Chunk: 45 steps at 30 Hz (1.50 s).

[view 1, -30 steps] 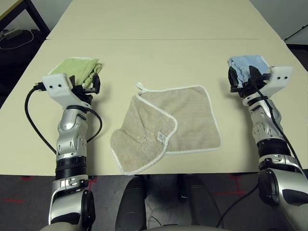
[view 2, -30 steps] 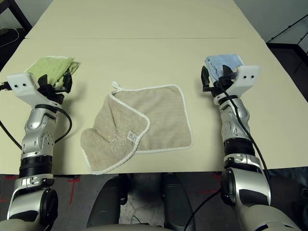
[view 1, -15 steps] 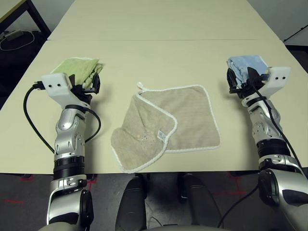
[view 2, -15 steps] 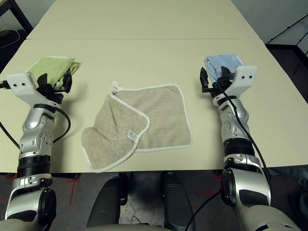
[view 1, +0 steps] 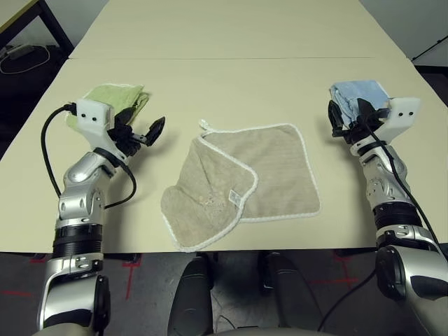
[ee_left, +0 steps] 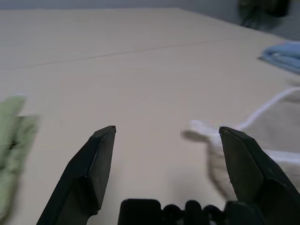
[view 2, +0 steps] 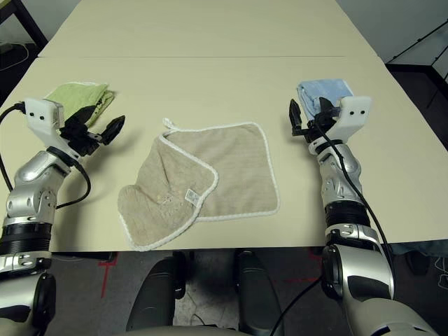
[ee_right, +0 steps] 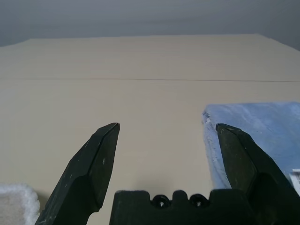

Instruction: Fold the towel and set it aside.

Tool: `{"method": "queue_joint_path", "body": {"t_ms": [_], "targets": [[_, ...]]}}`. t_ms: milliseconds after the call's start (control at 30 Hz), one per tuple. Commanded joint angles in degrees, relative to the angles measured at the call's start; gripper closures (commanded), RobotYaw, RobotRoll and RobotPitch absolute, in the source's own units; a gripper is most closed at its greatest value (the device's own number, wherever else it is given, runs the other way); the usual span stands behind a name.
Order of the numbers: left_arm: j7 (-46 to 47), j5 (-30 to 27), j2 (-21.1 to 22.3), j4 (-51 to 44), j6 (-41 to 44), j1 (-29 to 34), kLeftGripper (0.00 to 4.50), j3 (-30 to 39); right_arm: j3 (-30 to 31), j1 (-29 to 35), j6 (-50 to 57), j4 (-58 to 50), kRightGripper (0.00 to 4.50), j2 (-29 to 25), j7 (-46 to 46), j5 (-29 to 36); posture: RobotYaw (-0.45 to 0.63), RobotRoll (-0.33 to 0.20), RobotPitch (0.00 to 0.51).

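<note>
The beige towel point(view 1: 269, 171) lies in the middle of the table near its front edge. Its left part is folded over onto itself, with a small white tag point(view 1: 235, 199) showing and the corner loop point(view 1: 204, 126) at the far left corner. My left gripper point(view 1: 150, 131) hovers open to the left of the towel, pointing ahead and to the right over bare table, with nothing between its fingers. My right gripper point(view 1: 344, 120) stands open to the right of the towel, beside a folded blue towel, and holds nothing.
A folded lime-green towel point(view 1: 117, 99) lies behind my left gripper. The folded light blue towel point(view 1: 358, 92) lies just behind my right gripper. A seam point(view 1: 238, 58) crosses the table further back. The towel's folded lobe nearly reaches the table's front edge point(view 1: 140, 250).
My left arm has swung so that its gripper has turned from facing the green towel to pointing ahead and to the right. The right arm and the towel have stayed put.
</note>
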Motion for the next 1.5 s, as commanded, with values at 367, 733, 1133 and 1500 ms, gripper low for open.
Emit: {"method": "queue_joint_path", "body": {"t_ms": [367, 733, 1133, 1500], "targets": [[-15.0, 4.9, 4.1, -1.6, -4.1, -0.4, 0.03, -10.4, 3.6, -3.7, -0.4, 6.5, 0.0, -4.6, 10.9, -2.6, 0.02, 0.0, 0.196], [-13.7, 7.1, 3.7, 0.1, -5.7, -1.8, 0.03, -9.8, 11.5, -14.9, 10.7, 16.5, 0.0, -7.8, 19.7, -9.5, 0.03, 0.0, 0.19], [-11.7, 6.1, 3.9, -4.8, -3.8, 0.8, 0.03, -9.2, 16.2, -21.6, 14.6, 24.1, 0.0, -8.1, 29.9, -14.5, 0.07, 0.0, 0.195], [-10.7, 6.1, 3.6, -6.2, -2.9, 1.4, 0.03, -9.4, 16.7, -22.0, 19.8, 24.2, 0.0, -7.8, 35.4, -15.6, 0.07, 0.0, 0.196]]}}
